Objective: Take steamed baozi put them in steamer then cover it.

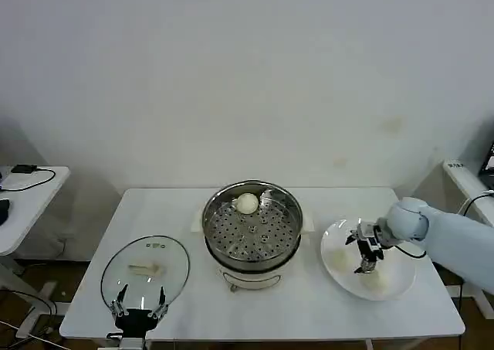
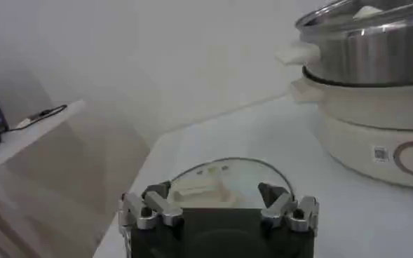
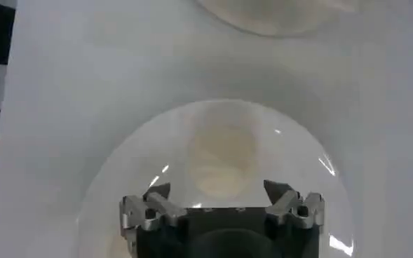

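The shiny steamer (image 1: 252, 230) stands mid-table with one pale baozi (image 1: 247, 203) on its perforated tray. To its right a white plate (image 1: 400, 276) carries two more baozi (image 1: 340, 259) (image 1: 376, 282). My right gripper (image 1: 364, 254) hangs open over that plate. In the right wrist view a baozi (image 3: 221, 163) lies just ahead of the open right gripper (image 3: 217, 191), untouched, on the plate (image 3: 122, 161). The left gripper (image 1: 139, 304) rests open at the table's front edge. It is just short of the glass lid (image 1: 145, 269), which lies flat on the table.
In the left wrist view the lid (image 2: 220, 175) lies ahead of the open left gripper (image 2: 217, 195), and the steamer (image 2: 374, 56) is farther off. A small side table (image 1: 23, 191) with cables stands off the left edge. A white wall runs behind.
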You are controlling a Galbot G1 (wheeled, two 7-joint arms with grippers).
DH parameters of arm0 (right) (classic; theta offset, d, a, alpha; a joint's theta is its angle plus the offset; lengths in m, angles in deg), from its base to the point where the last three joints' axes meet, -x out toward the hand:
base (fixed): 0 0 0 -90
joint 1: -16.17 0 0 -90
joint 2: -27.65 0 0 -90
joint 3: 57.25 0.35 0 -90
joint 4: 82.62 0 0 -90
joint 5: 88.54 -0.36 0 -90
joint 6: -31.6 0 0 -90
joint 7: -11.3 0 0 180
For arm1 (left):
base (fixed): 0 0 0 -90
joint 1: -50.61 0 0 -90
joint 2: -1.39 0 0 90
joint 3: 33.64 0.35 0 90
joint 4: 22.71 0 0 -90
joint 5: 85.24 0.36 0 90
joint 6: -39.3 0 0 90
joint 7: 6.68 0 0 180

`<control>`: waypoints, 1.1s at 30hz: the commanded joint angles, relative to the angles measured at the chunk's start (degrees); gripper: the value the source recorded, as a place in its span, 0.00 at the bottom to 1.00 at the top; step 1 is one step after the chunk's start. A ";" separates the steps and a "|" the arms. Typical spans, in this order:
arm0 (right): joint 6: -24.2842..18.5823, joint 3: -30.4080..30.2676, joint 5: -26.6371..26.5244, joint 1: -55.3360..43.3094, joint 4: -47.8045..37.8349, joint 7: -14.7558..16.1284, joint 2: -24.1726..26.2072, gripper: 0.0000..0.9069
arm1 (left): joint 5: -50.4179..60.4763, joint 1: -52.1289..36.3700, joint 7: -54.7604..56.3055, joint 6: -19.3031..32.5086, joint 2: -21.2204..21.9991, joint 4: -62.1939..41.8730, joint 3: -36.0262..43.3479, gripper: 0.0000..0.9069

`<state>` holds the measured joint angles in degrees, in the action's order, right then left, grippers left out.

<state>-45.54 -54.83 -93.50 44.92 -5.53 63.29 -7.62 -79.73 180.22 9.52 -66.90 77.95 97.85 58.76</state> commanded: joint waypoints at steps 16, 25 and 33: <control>0.96 -0.22 -1.16 -2.36 0.31 0.29 0.04 0.71 | -0.19 -0.19 0.28 0.02 0.19 0.17 0.31 1.00; 0.92 -4.43 -2.75 -10.91 3.13 0.43 4.48 0.69 | -0.31 -0.65 0.29 0.03 0.02 0.28 0.77 1.00; 1.37 -10.19 -6.50 -22.11 6.35 0.59 6.34 0.69 | -0.42 -0.94 0.29 0.05 -0.23 0.40 1.13 1.00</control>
<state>-44.05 -60.62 -97.83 32.33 -1.28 63.94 -3.32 -80.14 179.43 9.80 -66.87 77.78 98.25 59.77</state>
